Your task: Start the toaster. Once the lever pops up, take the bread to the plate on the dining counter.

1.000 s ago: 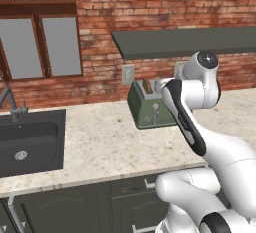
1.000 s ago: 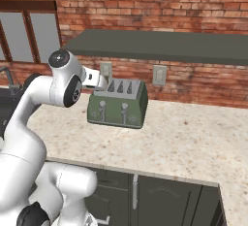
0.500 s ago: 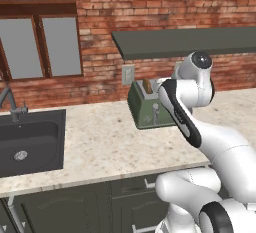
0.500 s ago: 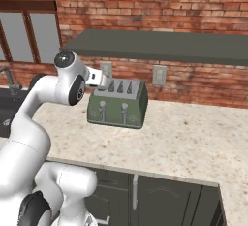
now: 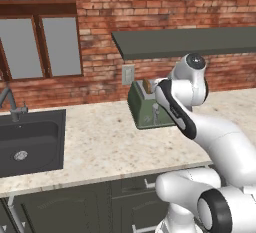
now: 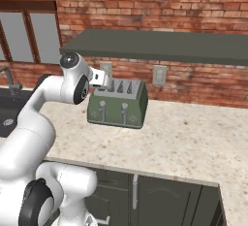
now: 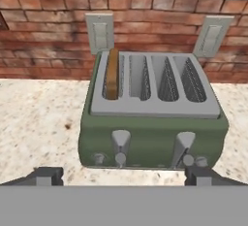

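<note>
Item: small brown toast slice with darker crust, standing on edge in the leftmost of 4 slots, its top strip proud of the slot. Judged light, stiff, crumbly; best pinched across the flat faces at the exposed top and drawn straight up.

Housing: boxy sage-green metal toaster, pale grey slotted top, 2 silver levers on the front, small knobs beneath. Likely heavy enough to stay put under a downward press on the left lever.

Support: beige speckled-stone bench, brick wall with 2 white outlets behind.

Claw: spread wide, empty, hovering before the toaster front, clear of it.
</note>
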